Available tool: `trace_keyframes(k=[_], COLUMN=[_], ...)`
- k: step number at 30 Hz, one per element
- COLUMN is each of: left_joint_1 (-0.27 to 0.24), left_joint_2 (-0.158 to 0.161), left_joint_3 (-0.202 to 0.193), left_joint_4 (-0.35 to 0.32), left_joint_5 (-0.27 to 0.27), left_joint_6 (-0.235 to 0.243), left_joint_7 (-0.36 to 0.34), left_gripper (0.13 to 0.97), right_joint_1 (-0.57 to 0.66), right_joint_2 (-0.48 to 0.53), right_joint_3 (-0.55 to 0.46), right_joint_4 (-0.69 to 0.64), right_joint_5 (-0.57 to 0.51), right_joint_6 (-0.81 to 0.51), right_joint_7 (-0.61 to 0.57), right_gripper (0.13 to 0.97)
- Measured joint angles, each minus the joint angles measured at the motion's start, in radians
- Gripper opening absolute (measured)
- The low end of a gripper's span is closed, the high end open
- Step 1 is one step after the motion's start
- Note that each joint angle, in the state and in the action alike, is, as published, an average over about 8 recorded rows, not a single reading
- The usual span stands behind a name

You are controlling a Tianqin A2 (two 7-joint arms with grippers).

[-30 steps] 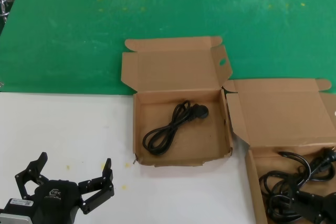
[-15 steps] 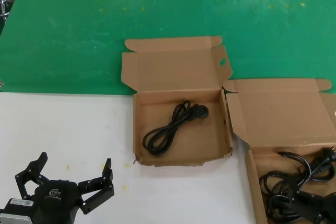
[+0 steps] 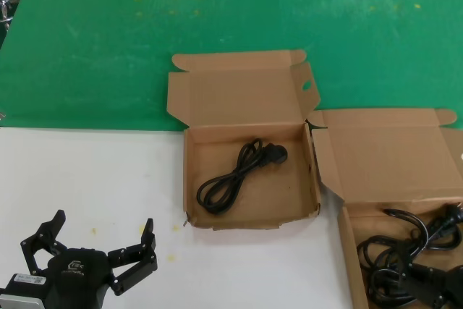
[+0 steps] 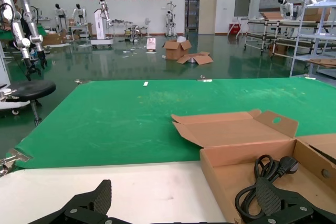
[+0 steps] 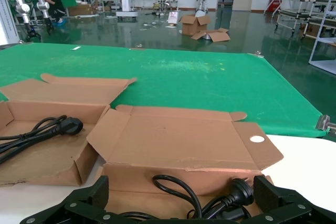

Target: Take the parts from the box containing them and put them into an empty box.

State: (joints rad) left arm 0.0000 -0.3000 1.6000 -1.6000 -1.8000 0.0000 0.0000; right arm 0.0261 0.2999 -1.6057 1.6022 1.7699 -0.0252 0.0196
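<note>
While the left gripper (image 3: 92,248) waited at seven o'clock with its fingers spread wide and empty, a box with an oval hole (image 3: 251,208) sat at centre, one coiled power cord (image 3: 239,176) inside. At four o'clock the other box (image 3: 352,255) held tangled power cords (image 3: 405,251), and the right gripper (image 5: 181,203) hung wide open just over them. The loops looked interlocked, so one pinch could drag out several.
</note>
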Motion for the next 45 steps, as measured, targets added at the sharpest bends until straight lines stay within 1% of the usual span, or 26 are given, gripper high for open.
trace_keyframes(k=[45], left_joint_1=[0.000], left_joint_2=[0.000], left_joint_3=[0.000], left_joint_4=[0.000], left_joint_5=[0.000], left_joint_6=[0.000], left_joint_7=[0.000], left_gripper=[0.966], right_joint_1=[0.000], right_joint_2=[0.000], right_joint_3=[0.000], right_joint_4=[0.000], right_joint_5=[0.000], right_joint_6=[0.000], right_joint_7=[0.000], right_gripper=[0.966])
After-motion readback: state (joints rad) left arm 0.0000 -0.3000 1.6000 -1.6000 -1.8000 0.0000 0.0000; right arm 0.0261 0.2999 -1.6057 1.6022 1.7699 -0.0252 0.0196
